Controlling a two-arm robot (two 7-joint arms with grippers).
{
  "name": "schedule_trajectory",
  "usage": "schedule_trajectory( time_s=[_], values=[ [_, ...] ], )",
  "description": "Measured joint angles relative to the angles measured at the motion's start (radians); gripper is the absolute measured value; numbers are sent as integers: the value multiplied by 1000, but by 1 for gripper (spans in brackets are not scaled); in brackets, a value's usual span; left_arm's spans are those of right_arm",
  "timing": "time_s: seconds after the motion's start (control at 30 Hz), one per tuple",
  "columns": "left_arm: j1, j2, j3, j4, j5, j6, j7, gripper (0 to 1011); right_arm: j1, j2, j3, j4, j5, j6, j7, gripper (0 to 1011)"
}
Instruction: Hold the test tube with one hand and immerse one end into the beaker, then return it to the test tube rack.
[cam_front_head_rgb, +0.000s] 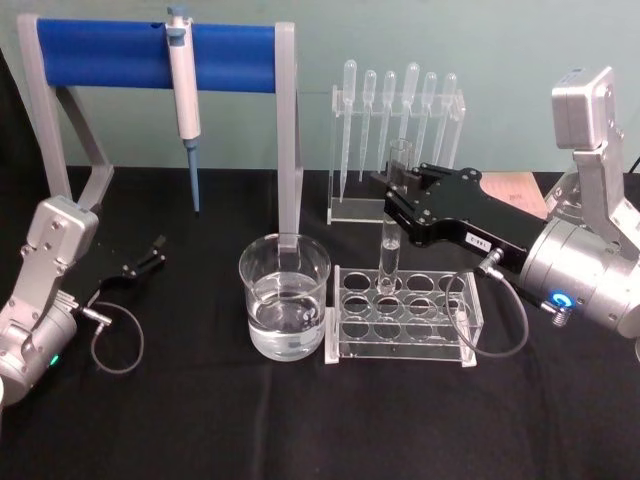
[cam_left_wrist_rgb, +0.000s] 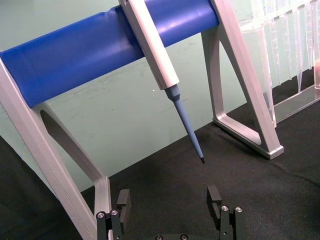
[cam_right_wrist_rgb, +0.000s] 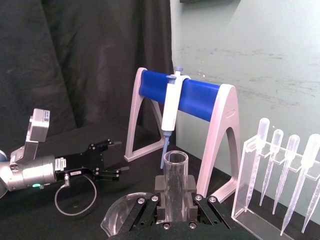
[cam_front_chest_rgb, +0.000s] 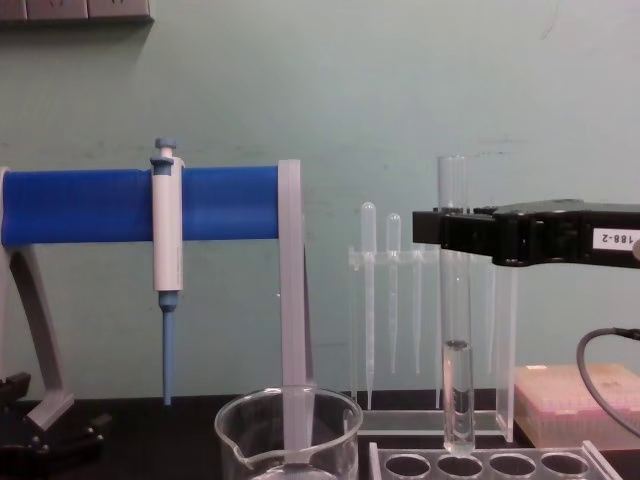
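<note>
- In the head view, the right pincer (cam_front_head_rgb: 398, 188) is clamping the test tube (cam_front_head_rgb: 389, 250) near its open rim and holding it upright. Most of the tube is hanging below the fingers, with its rounded bottom at a back-row hole of the clear rack (cam_front_head_rgb: 470, 322). The beaker (cam_front_head_rgb: 252, 290), part full of water, is standing just left of the rack on the black surface (cam_front_head_rgb: 200, 420). The left pincer (cam_front_head_rgb: 152, 255) is lying low at the far left, well apart from both.
- In the left wrist view, the left pincer (cam_left_wrist_rgb: 170, 200) is showing its fingers spread with nothing between them, facing the pipettor (cam_left_wrist_rgb: 150, 50) hanging on its blue-barred stand (cam_left_wrist_rgb: 75, 55).
- In the right wrist view, the test tube (cam_right_wrist_rgb: 175, 170) is rising between the right pincer's (cam_right_wrist_rgb: 175, 194) fingers.
- In the chest view, the right pincer (cam_front_chest_rgb: 445, 228) is gripping the test tube (cam_front_chest_rgb: 457, 320) high up. The tube's bottom is sitting level with the rack's (cam_front_chest_rgb: 500, 462) top, and I cannot tell whether it is inside a hole. The beaker (cam_front_chest_rgb: 290, 425) is standing to its left.
</note>
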Motion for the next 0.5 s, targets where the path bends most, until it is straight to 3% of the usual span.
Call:
schedule_trajectory(
  time_s=[0.5],
  values=[
    [0,0,0,0,0,0,0,1000,1,-1,-1,2,-1,3,0,224]
  ],
)
